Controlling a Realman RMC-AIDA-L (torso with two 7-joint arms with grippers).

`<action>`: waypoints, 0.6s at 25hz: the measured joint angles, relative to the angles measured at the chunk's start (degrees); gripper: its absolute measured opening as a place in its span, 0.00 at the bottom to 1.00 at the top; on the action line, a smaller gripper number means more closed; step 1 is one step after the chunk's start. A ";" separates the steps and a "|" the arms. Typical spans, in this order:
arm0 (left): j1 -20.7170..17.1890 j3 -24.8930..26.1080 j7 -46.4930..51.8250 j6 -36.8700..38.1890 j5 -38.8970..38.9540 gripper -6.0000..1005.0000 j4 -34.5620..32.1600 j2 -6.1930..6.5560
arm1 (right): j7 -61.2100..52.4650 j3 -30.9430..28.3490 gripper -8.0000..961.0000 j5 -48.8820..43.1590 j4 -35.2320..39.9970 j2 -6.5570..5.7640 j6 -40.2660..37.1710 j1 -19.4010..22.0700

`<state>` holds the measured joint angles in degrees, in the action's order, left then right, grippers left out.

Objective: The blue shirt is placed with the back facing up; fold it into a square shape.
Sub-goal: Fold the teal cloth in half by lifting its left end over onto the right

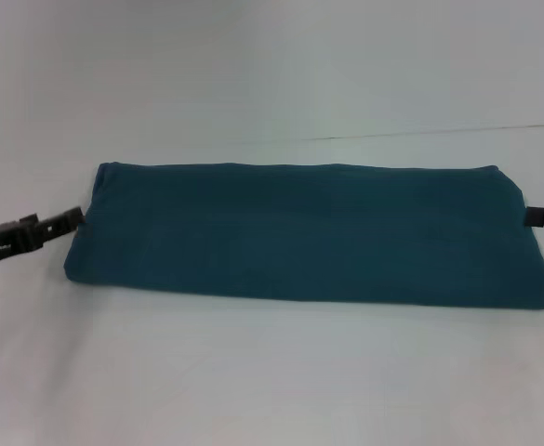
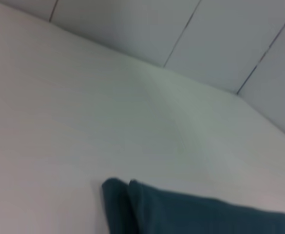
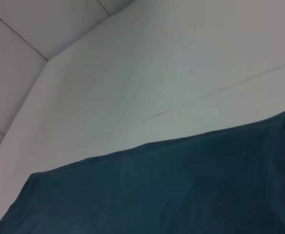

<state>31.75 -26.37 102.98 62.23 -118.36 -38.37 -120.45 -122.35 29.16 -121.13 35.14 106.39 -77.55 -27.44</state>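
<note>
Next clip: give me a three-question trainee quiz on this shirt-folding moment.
1. True or false: the shirt lies as a long folded band on the table.
2. Which end effector sits at the shirt's left end? A left B right
3. Fill in: the shirt is not yet a ____.

Key: 1 true; 2 A; 3 square.

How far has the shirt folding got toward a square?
Done: the blue shirt is already folded into a long band on the table. In hand: the left gripper and right gripper sit at its ends. Left: folding the band crosswise into a square.
</note>
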 joint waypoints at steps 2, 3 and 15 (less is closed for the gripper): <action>-0.03 -0.06 0.58 0.64 -2.23 0.86 -0.36 0.07 | -1.44 -0.10 0.95 -0.02 0.06 -0.51 -1.00 0.25; -0.01 -0.06 0.82 0.82 -3.45 0.86 -0.48 0.14 | -1.98 -0.18 0.95 -0.03 0.09 -0.72 -1.44 0.36; 0.46 -4.36 1.08 -2.57 -7.67 0.86 -0.17 -0.70 | -3.59 -0.04 0.95 -0.08 0.38 -0.83 -4.23 1.41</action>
<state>32.20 -30.73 104.06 59.67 -126.04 -38.55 -121.15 -125.94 29.11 -121.20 35.51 105.55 -81.79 -26.03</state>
